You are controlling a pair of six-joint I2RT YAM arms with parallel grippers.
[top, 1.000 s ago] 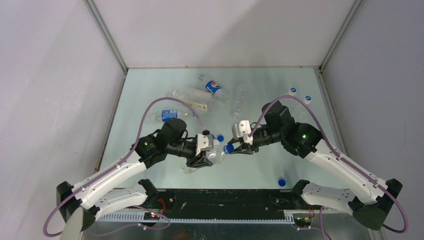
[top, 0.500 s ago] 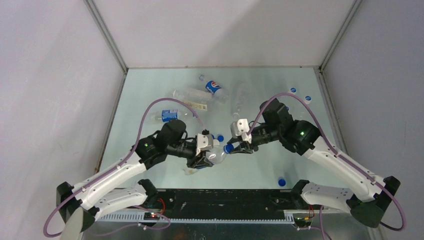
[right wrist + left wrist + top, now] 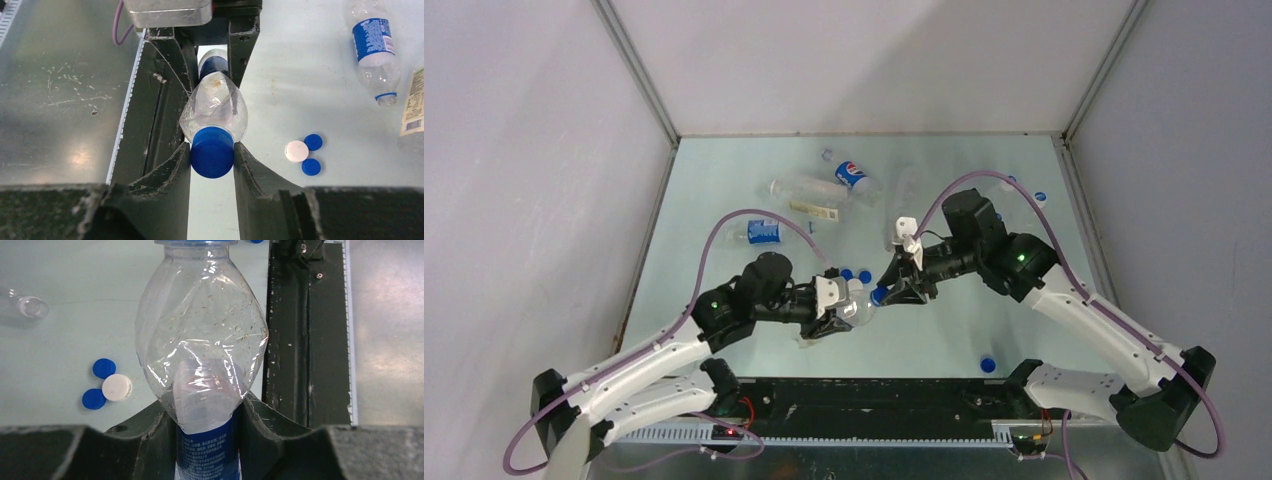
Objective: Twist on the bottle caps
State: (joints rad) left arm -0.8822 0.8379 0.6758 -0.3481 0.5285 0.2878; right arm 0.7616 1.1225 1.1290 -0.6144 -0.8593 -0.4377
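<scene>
My left gripper is shut on the body of a clear bottle with a blue label and holds it tilted above the table; in the left wrist view the jaws pinch the bottle at the label's edge. My right gripper is shut on a blue cap that sits on this bottle's mouth. The two grippers face each other along the bottle.
Two blue caps and a white cap lie together on the table by the held bottle. Several bottles lie at the back: a logo-labelled one, a pale-labelled one and a blue-labelled one. A blue cap lies near the front edge.
My right wrist has rotated about the cap while staying shut on it. The left arm's elbow has shifted down and left; the bottle stays held between both grippers.
</scene>
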